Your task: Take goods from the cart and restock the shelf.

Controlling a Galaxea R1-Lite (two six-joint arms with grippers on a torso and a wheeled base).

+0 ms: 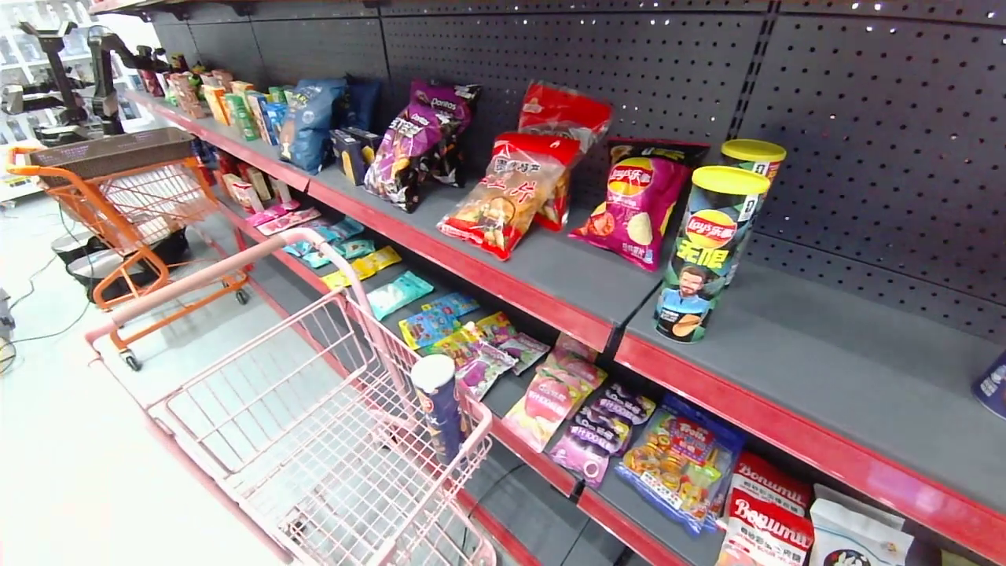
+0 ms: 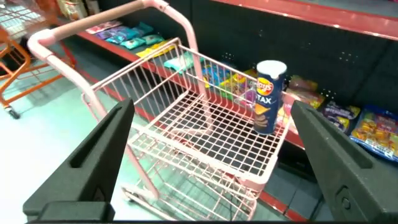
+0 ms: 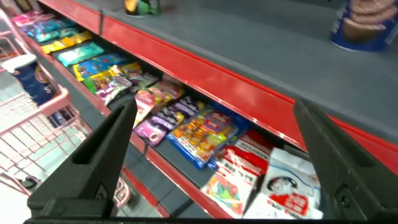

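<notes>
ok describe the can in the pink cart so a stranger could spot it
Start at the pink cart parked in front of the red-edged shelves. A single chips can stands upright in its basket corner nearest the shelves. It is dark blue with a white lid, unlike the yellow-lidded cans on the shelf above.

The right end effector hangs with its two dark fingers spread wide in front of a grey shelf with a red edge. A lower shelf holds colourful snack packets. A blue can stands in the corner of a pink cart.
</notes>
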